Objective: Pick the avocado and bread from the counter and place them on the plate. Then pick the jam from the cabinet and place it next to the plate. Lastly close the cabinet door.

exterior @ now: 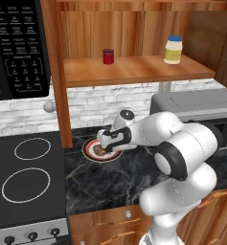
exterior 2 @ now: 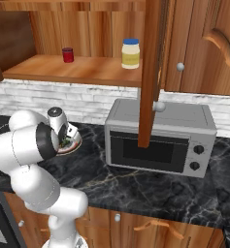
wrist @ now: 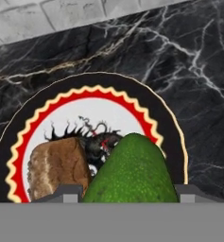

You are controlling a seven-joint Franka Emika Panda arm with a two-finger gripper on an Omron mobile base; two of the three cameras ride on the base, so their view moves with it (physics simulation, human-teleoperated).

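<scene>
— While the hand view is looking straight down at it, where is the avocado (wrist: 132,172) sitting?

— It is lying on the plate (wrist: 75,101), between the two finger tips (wrist: 65,193), with the bread (wrist: 56,166) touching its left side. The jaws are standing part-way apart with the avocado between them; I cannot tell whether they are actually pinching it.

— Are the base views giving as much?

— Less of the food, more of the room. In the left base view the gripper (exterior: 103,144) is hanging over the plate (exterior: 88,152) and covering part of it, with a brown patch, the bread (exterior: 99,150), peeking out beneath. The right base view is showing the plate's rim (exterior 2: 73,145) beside the arm.

— And further out?

— The plate is resting on the black worktop (exterior: 110,177), near the brick wall. Above, the jam (exterior: 108,56) is standing on the shelf of the cabinet (exterior: 134,69), well apart from a pale jar with a blue lid (exterior: 173,50). The right base view is adding the cabinet door (exterior 2: 150,72) standing open, edge-on, and a toaster oven (exterior 2: 160,138) on the worktop; the left base view is showing the stove (exterior: 26,177) instead.
</scene>
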